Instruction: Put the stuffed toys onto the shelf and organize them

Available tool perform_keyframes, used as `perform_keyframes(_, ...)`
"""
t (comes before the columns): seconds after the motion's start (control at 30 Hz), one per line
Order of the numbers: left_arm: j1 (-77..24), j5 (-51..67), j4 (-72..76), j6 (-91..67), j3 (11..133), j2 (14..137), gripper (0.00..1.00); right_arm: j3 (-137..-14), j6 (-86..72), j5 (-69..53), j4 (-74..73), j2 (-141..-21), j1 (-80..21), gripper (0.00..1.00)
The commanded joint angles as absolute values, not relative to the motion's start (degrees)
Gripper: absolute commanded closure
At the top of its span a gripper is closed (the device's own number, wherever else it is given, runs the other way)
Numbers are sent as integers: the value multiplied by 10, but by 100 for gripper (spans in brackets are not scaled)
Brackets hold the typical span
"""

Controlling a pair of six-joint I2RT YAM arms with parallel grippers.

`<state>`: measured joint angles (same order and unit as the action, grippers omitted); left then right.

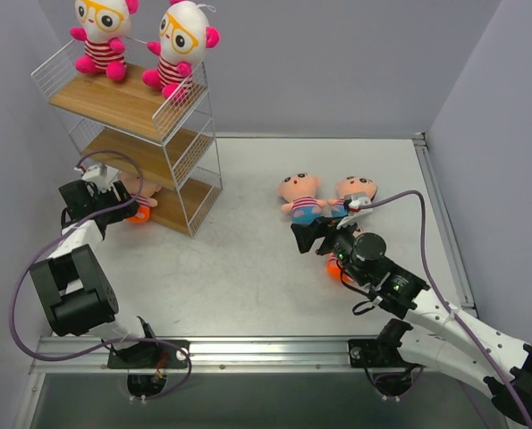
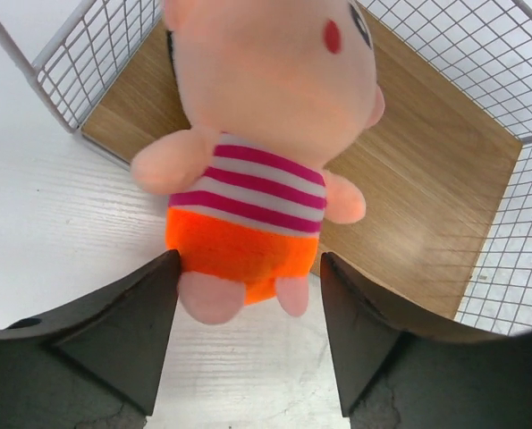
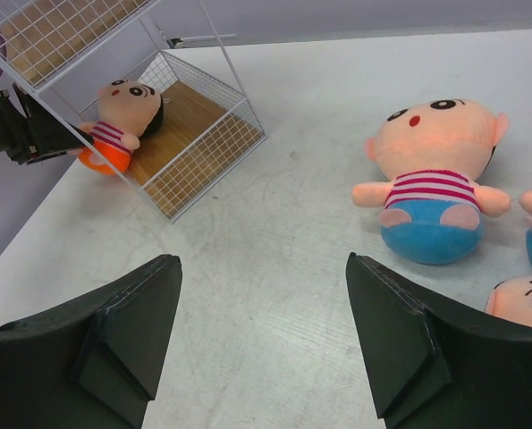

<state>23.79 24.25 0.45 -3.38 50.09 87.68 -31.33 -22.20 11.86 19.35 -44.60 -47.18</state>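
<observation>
Nearest the bases, at about four o'clock on the table point(image 1: 248, 268), my right claw point(image 3: 263, 264) hangs with its jaws wide and nothing between them. It is held nearly level, pointing left over bare table, with the loose dolls off to its right. Just beyond it, at two o'clock, a blue-shorts doll point(image 3: 431, 192) lies face up with a second doll point(image 1: 350, 186) beside it.

Across at nine o'clock my left claw point(image 2: 248, 268) sits low at the foot of the shelf point(image 1: 114, 103), jaws apart on either side of an orange-shorts doll point(image 2: 257, 179). I cannot tell whether a pad brushes its foot, but it is not pinched. Its head lies on the bottom board and its feet stick out over the table, so I would call it only half stowed. Farthest, at eleven o'clock, two glasses dolls point(image 1: 100, 31) sit upright side by side on the top tier.

The left wrist view shows those overhanging feet; from above, a foot shows too. The right wrist view shows the head of a third doll point(image 3: 525, 304) at five o'clock; from above my arm covers it, bar part of the head, some stripes and the orange shorts.
</observation>
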Motion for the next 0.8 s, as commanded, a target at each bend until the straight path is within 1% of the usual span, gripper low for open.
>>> perform_keyframes(0.0,236,226,37,-61,493,845,28,-311,-214,113,225,-439,-468,25)
perform_keyframes(0.03,236,211,37,-71,490,836,25,-310,-214,113,226,-438,-468,25)
perform_keyframes(0.07,238,205,40,-90,487,831,24,-309,-215,112,225,-434,-468,25)
perform_keyframes(0.1,238,200,43,-102,479,825,21,-309,-214,112,226,-432,-468,25)
perform_keyframes(0.13,239,197,47,-114,474,817,21,-308,-215,111,226,-432,-468,25)
perform_keyframes(0.2,244,173,58,-156,459,807,16,-307,-214,109,225,-426,-468,25)
perform_keyframes(0.3,250,135,78,-229,436,787,15,-301,-216,109,225,-421,-468,25)
perform_keyframes(0.43,250,78,103,-327,373,751,15,-300,-219,109,223,-414,-468,25)
perform_keyframes(0.47,251,66,108,-367,365,746,16,-300,-220,109,222,-412,-468,25)
perform_keyframes(0.53,250,42,114,-400,351,738,16,-298,-221,110,221,-410,-468,25)
perform_keyframes(0.6,250,39,140,-438,333,737,18,-296,-220,111,220,-410,-468,25)
perform_keyframes(0.63,250,38,149,-447,329,737,20,-296,-221,111,220,-411,-468,25)
perform_keyframes(0.77,249,49,213,-491,317,754,23,-298,-220,111,220,-416,-468,25)
